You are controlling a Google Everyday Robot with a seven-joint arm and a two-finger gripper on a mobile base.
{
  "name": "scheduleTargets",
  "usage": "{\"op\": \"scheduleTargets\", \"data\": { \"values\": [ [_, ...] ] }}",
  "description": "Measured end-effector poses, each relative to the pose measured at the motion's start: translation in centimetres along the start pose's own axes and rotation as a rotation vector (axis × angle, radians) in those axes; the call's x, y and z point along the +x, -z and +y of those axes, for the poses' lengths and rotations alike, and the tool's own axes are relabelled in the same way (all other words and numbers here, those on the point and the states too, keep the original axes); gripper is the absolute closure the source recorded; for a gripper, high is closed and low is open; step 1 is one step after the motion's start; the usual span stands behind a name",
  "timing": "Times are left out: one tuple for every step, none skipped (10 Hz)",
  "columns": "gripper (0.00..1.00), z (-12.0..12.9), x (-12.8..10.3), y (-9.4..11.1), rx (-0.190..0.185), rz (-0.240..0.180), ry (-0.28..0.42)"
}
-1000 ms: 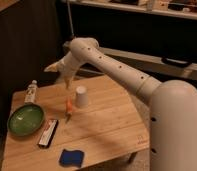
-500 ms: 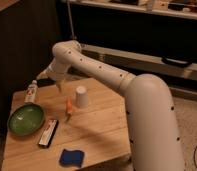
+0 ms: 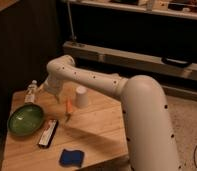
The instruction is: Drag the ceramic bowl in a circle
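By table [image 3: 99,131] edge, ceramic bowl [image 3: 25,119], jaws parted just beyond

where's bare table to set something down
Bare patch: the right half of the table, between the white cup, the blue sponge and the right edge. Crowded on the left: ceramic bowl, black bar, orange piece and bottle sit close, with the gripper hovering between bottle and cup.
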Motion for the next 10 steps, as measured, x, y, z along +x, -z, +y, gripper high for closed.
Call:
{"op": "scheduleTargets", "data": {
  "values": [
    [0.20, 0.0, -0.6, -0.1, 0.002, -0.001, 0.046],
    [0.20, 0.1, -0.9, 0.0, 0.004, -0.001, 0.070],
    [0.20, 0.0, -1.0, 0.0, 0.005, -0.001, 0.073],
    [0.20, -0.1, -1.1, -0.1, 0.005, -0.002, 0.074],
    [0.20, -0.1, -1.0, 0.0, 0.003, 0.001, 0.078],
    [0.20, -0.4, -1.1, 0.2, -0.020, 0.023, 0.102],
    [0.20, -1.4, -1.5, 0.4, -0.045, 0.045, 0.146],
    [0.20, -2.7, -2.3, 0.2, -0.082, 0.065, 0.207],
    [0.20, -4.2, -3.3, -0.2, -0.122, 0.078, 0.267],
    [0.20, -5.8, -4.1, -1.2, -0.173, 0.087, 0.339]
  ]
}}
